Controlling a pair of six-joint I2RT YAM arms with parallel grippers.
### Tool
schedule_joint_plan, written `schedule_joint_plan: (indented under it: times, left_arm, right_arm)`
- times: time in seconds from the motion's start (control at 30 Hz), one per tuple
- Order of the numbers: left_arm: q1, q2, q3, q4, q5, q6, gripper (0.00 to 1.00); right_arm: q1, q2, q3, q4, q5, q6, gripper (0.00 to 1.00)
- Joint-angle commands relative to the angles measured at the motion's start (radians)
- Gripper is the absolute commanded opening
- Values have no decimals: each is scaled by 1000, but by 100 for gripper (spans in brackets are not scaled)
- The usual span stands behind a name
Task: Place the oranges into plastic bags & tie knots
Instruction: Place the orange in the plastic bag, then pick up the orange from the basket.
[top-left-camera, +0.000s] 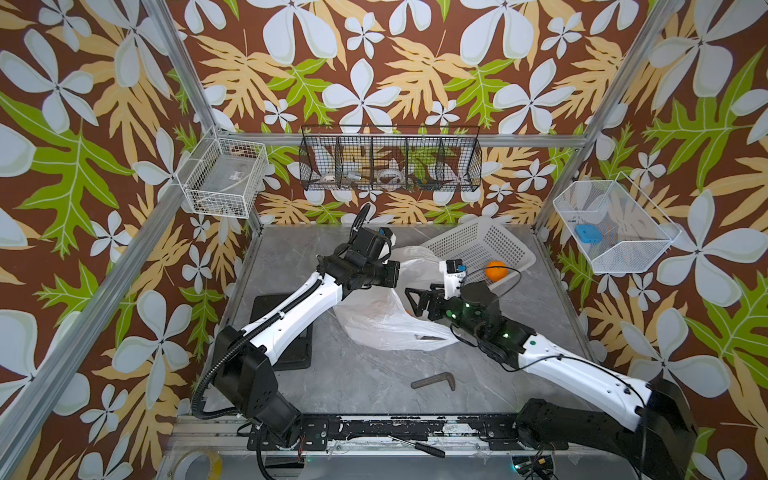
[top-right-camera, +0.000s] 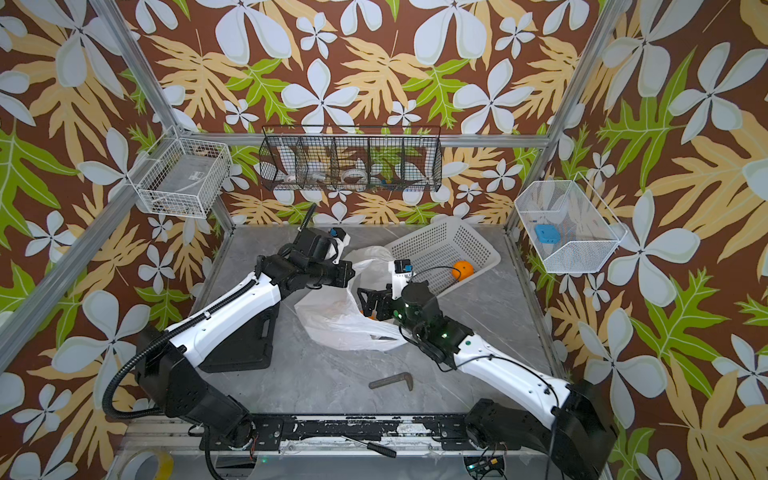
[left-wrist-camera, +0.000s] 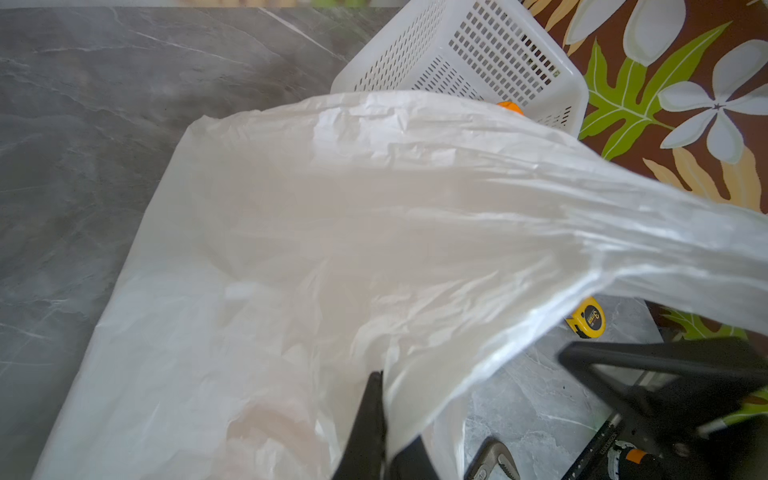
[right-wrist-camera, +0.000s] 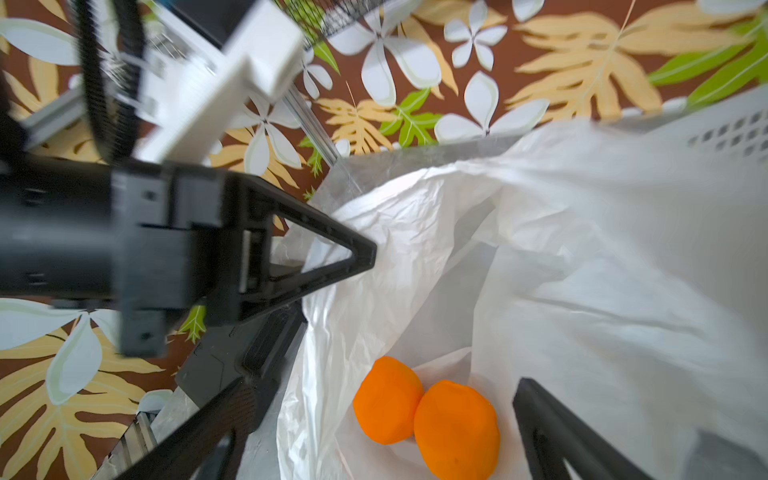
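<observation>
1. The plastic bag lies mid-table with two oranges inside; the third orange sits in the white basket, far right.
2. The left gripper is clamped on the bag's rim; the right gripper has its jaws apart at the bag's mouth.
3. On the grey marbled table, an angled bar lies near and a black case lies left.

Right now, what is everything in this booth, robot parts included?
thin translucent plastic bag: one, white, middle of grey table.
perforated plastic basket: one, white, back right.
small glossy oranges: three, orange, two in the plastic bag, one in the basket.
bent metal bar: one, dark, table front.
wire wall baskets: three, two white, one black, on walls.
left gripper: one, black, shut on the plastic bag.
right gripper: one, black, open at the plastic bag's mouth.
</observation>
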Motion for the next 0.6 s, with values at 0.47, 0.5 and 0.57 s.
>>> schedule_joint_plan:
  times: [0.47, 0.5, 0.57]
  left_arm:
    - [0, -11, -19, 32, -18, 1, 0]
    - [0, -12, -22, 32, -19, 1, 0]
    - [0, -14, -25, 32, -20, 1, 0]
  right_arm:
    - [-324, -74, 57, -463, 454, 12, 92]
    - [-378, -7, 88, -482, 387, 17, 91]
    - [-436, 115, 150, -504, 315, -16, 91]
